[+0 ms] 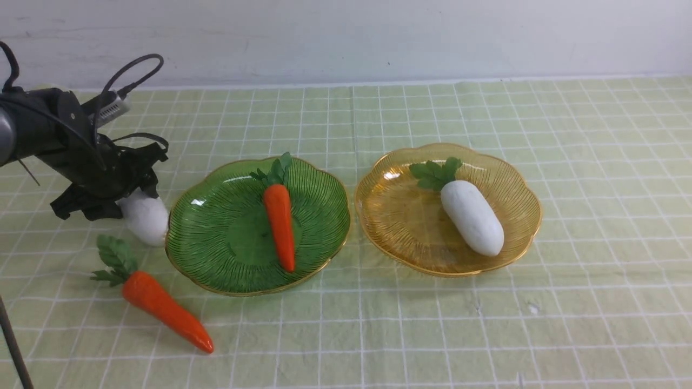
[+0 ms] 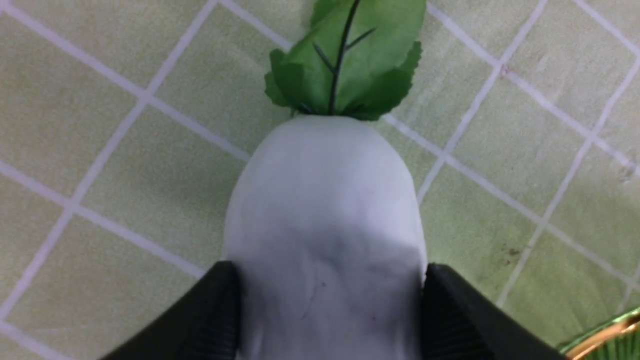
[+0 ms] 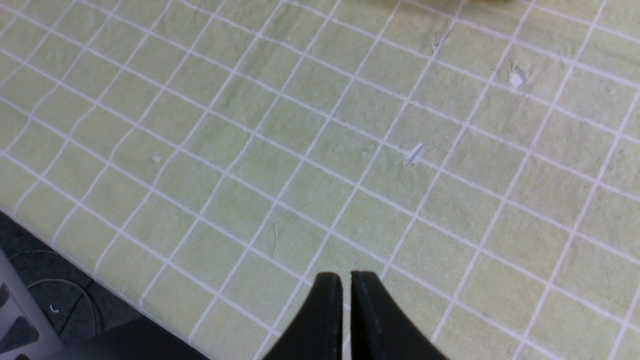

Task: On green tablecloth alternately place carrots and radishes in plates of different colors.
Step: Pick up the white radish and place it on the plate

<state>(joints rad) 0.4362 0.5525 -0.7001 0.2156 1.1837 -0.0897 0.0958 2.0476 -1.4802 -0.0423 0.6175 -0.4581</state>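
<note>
On the green tablecloth (image 1: pixel 486 335) the dark green plate (image 1: pixel 216 254) holds a carrot (image 1: pixel 281 224). The amber plate (image 1: pixel 400 227) holds a radish (image 1: pixel 472 216). A second carrot (image 1: pixel 162 308) lies loose on the cloth in front of the green plate's left side. My left gripper (image 1: pixel 127 202) is part open around the second radish (image 1: pixel 146 219) just left of the green plate. In the left wrist view its fingers are on both sides of that radish (image 2: pixel 325 210), leaves pointing away. My right gripper (image 3: pixel 346 280) is shut and empty over bare cloth, outside the front view.
The green plate's gold rim (image 2: pixel 605 332) lies close beside the second radish. The table's near edge (image 3: pixel 100 280) and dark floor (image 3: pixel 45 295) show in the right wrist view. A white wall (image 1: pixel 346 38) backs the table. A thin dark rod (image 1: pixel 13 346) stands front left.
</note>
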